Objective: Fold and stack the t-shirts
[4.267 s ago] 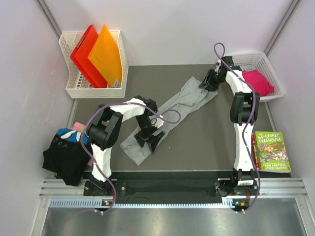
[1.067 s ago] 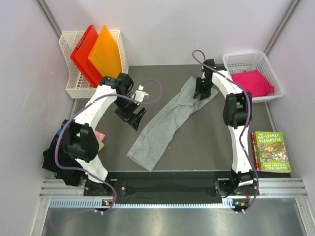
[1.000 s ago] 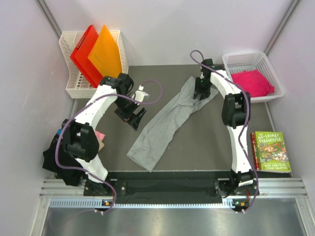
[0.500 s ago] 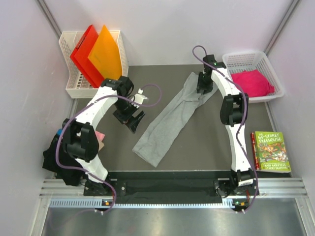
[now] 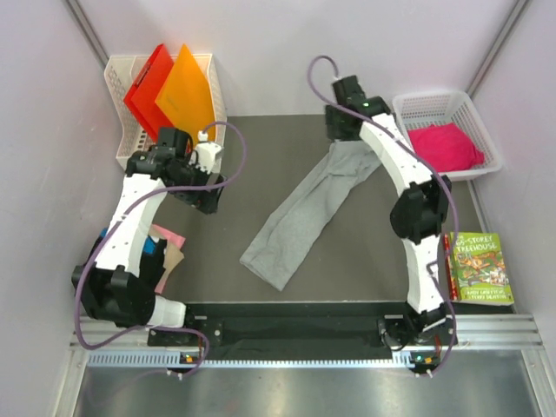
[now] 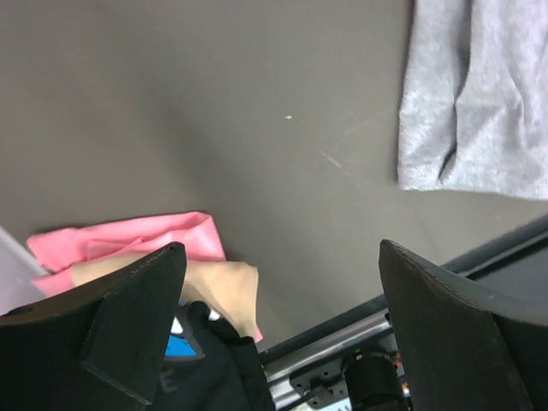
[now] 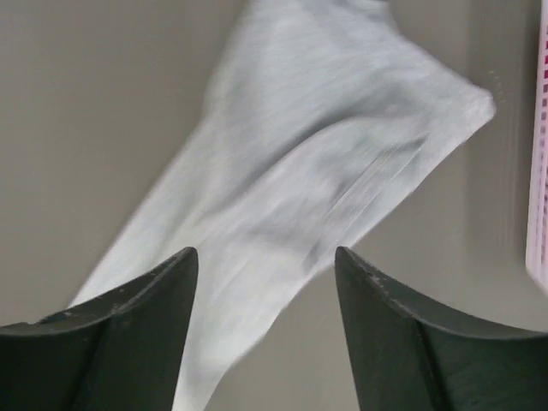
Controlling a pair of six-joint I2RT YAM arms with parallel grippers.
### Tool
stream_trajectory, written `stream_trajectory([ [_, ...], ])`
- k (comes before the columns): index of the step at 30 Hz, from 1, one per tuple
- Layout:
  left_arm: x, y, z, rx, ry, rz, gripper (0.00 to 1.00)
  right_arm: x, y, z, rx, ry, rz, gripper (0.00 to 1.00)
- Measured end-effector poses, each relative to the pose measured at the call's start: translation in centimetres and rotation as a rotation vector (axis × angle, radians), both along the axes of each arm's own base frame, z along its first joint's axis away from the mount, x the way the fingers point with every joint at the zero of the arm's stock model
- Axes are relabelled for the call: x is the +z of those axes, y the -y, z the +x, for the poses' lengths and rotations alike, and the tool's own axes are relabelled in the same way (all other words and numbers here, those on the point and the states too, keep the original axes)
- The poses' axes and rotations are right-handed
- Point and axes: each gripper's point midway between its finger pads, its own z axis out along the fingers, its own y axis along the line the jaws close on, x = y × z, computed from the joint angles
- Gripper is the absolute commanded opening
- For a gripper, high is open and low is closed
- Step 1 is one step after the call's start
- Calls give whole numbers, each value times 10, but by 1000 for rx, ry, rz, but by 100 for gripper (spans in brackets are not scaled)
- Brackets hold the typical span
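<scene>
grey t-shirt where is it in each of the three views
Top external: grey t-shirt lies diagonally mid-table, upper right to lower left.
Left wrist: one end, upper right corner.
Right wrist: fills the centre, blurred.
Shared landmark: dark table under it.

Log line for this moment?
left gripper: open, empty | right gripper: open, above grey t-shirt | grey t-shirt: long diagonal strip | pink t-shirt: in basket

I have the left arm bent toward the far left, the left gripper (image 6: 281, 250) spread wide and empty, and the right arm stretched far forward, the right gripper (image 7: 264, 253) facing down, jaws parted, holding nothing.
</scene>
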Motion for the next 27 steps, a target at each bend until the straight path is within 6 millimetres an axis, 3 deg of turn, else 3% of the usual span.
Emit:
stream_trajectory([
  [3,9,-10,3,60,37,-14,99,74,-70,-66,151,106,-34,83],
  [4,9,-13,4,78,37,-19,99,89,-89,-90,198,131,-41,86],
  [5,10,-19,4,105,36,-26,99,103,-114,-129,271,149,-56,91],
  [7,10,-34,7,169,35,-34,99,107,-148,-193,398,151,-76,98],
  [8,10,-44,8,208,37,-37,99,100,-157,-225,459,126,-95,100],
  [9,10,-54,8,245,38,-37,99,89,-162,-253,506,98,-117,100],
  [11,8,-70,8,306,37,-36,99,57,-152,-290,550,22,-187,100],
  [13,3,-80,5,348,23,-32,99,27,-139,-313,559,-41,-250,95],
  [14,0,-82,3,364,11,-34,99,13,-131,-324,561,-72,-288,88],
  [17,-7,-82,-3,384,-26,-38,99,-10,-126,-350,587,-105,-351,84],
  [22,-11,-77,-5,399,-58,-62,99,-18,-161,-403,718,-77,-366,82],
  [27,-27,-72,-8,399,-128,-87,99,-31,-214,-427,781,-68,-360,73],
])
